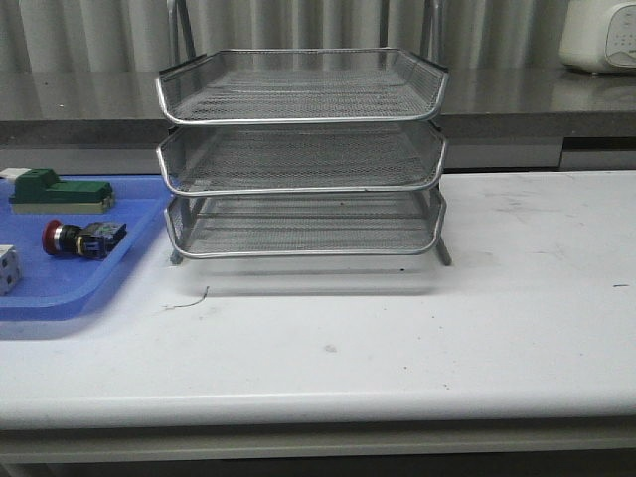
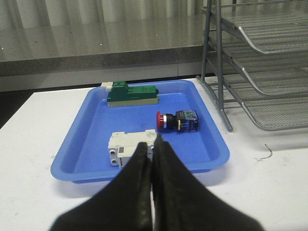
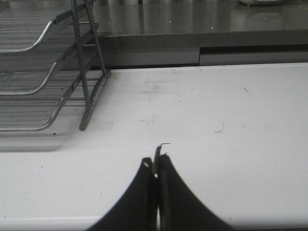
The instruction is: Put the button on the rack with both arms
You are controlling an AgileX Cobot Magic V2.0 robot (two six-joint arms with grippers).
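The button [image 1: 82, 238], with a red head and a black-blue body, lies on its side in the blue tray [image 1: 70, 298] at the left; it also shows in the left wrist view [image 2: 177, 121]. The silver three-tier wire rack [image 1: 303, 159] stands at the middle back of the table, its tiers empty. It shows in the left wrist view [image 2: 260, 62] and the right wrist view [image 3: 43, 72]. My left gripper [image 2: 153, 146] is shut and empty, short of the tray's near rim. My right gripper [image 3: 155, 161] is shut and empty over bare table, right of the rack. Neither arm shows in the front view.
The blue tray [image 2: 82, 163] also holds a green-and-beige block [image 2: 132, 94] and a white block [image 2: 130, 147]. A white cube [image 1: 8, 268] shows at the front view's left edge. A grey counter [image 1: 517, 99] runs behind the table, with a white appliance [image 1: 601, 40] on it.
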